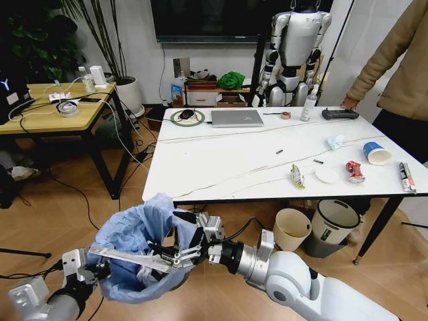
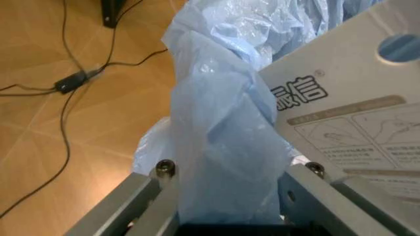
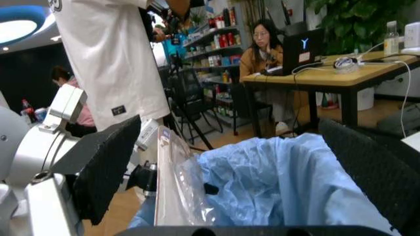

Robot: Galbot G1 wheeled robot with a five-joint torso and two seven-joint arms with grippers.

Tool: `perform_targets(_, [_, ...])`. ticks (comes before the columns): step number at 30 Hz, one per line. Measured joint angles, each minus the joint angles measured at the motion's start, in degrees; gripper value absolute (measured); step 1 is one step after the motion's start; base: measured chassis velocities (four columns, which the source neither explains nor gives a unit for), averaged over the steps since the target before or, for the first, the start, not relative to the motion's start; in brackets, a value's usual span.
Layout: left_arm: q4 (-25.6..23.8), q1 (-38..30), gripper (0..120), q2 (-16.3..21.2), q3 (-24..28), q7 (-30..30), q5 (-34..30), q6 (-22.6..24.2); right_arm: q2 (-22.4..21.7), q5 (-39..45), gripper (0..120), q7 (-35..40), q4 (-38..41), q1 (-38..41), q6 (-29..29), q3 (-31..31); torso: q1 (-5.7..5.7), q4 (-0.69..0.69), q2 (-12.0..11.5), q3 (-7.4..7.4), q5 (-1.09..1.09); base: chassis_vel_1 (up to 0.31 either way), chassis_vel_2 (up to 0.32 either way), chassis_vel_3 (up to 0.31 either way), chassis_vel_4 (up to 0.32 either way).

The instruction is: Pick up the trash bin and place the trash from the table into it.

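The trash bin (image 1: 137,244), lined with a billowing light-blue bag, hangs low in front of the table (image 1: 221,164). My left gripper (image 1: 100,271) is shut on a fold of the bag (image 2: 223,147) at the rim. My right gripper (image 1: 175,251) is over the bin's mouth, with its black pads (image 3: 105,167) spread wide, open. A flat white packet (image 1: 127,257) lies across the bag opening and is also seen in the wrist views (image 2: 354,113) (image 3: 172,187). On the table are a yellowish wrapper (image 1: 297,176), a white paper (image 1: 327,175), a crushed red can (image 1: 354,171), a paper cup (image 1: 376,153) and a crumpled paper (image 1: 334,141).
A grey laptop (image 1: 236,118) and a spray bottle (image 1: 308,105) sit at the table's far side, where a person's hand (image 1: 348,103) rests. A cream bin (image 1: 291,229) and a white bin (image 1: 333,226) stand under the table. A wooden table (image 1: 53,110) is on the left.
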Motion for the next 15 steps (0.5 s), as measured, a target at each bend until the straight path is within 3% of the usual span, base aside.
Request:
perform_targets(7, [0.37,-0.12,0,1.50,-0.66,-1.42,-1.63,1.72,-0.52,1.40,100,0.32,0.04,0.74,-0.02,1.49,0.00,0.00,0.00,0.00,0.00,0.000,0.000,0.000,0.000])
perform_targets(15, [1.40,-1.44,0,2.68,-0.92,-1.40,-1.40,1.73,-1.83,3.60,100,0.43,0.43,0.16,0.06,8.74,0.00,0.00,0.00,0.00,0.01,0.000,0.000,0.000,0.000])
